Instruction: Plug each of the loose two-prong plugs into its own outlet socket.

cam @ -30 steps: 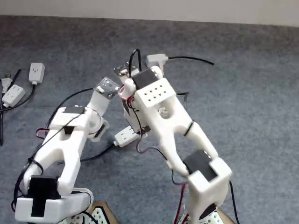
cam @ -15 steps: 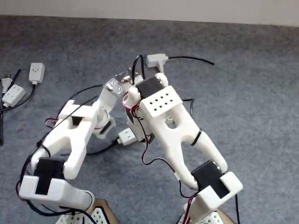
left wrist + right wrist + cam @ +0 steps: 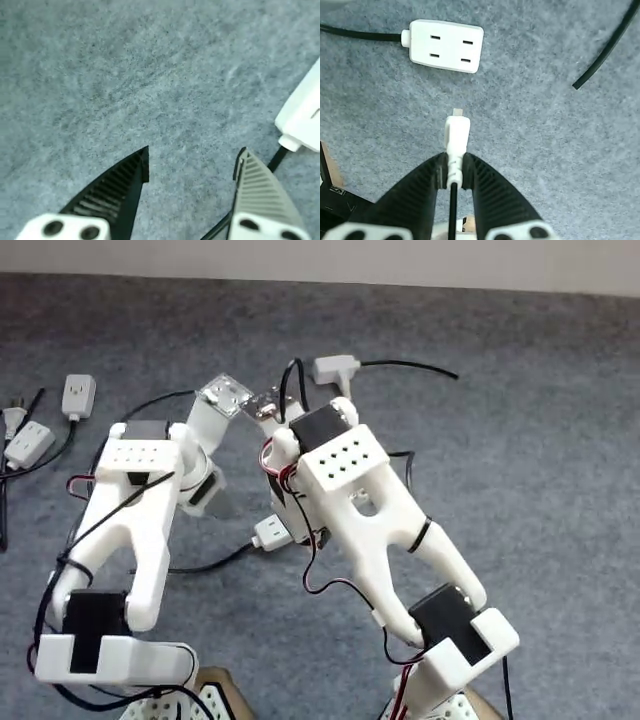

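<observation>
Right wrist view: right end effector [image 3: 454,167] grips a plug [image 3: 456,132] near a socket [image 3: 445,46]; left wrist view: left end effector [image 3: 192,165] part open

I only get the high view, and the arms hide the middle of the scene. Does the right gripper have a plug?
Observer: Yes. The right gripper is shut on a white plug, which sticks out past its fingertips.
Operator: What is ahead of it?
Observer: A white outlet lies flat with its slots facing up. There is bare carpet between it and the plug's tip.
Operator: And the left gripper?
Observer: The left gripper is open over the carpet and holds nothing. A white corded piece lies just past one finger; I can't tell whether it is a plug or an outlet.
</observation>
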Robot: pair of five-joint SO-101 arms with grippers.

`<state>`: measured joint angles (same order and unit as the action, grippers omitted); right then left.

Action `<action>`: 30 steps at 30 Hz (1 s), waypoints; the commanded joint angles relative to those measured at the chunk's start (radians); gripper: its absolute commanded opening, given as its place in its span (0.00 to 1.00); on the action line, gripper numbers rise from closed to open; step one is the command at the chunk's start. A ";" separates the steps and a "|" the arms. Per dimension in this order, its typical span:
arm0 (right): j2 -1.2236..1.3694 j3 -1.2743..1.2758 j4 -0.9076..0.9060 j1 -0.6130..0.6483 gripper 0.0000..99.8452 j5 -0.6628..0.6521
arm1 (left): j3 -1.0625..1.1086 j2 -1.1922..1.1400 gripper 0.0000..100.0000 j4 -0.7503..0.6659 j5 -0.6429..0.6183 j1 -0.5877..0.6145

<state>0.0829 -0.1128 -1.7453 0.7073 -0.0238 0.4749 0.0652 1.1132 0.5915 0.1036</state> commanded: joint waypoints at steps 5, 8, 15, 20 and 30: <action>-0.044 -0.002 -0.016 -0.050 0.01 -0.031 | -0.053 -0.094 0.28 -0.126 -0.028 -0.087; -0.044 -0.002 -0.016 -0.099 0.01 -0.049 | -0.113 -0.168 0.28 -0.153 -0.044 -0.116; -0.044 -0.001 -0.018 -0.208 0.01 -0.086 | -0.263 -0.308 0.28 -0.152 -0.080 -0.183; -0.044 -0.001 -0.018 -0.242 0.01 -0.114 | -0.245 -0.354 0.27 -0.150 -0.080 -0.236; -0.042 -0.002 -0.015 -0.262 0.01 -0.115 | -0.214 -0.205 0.28 0.043 -0.137 -0.303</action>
<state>0.0829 -0.1112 -1.7453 0.4649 -0.1297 0.2616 -0.2232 1.0978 0.4764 -0.1680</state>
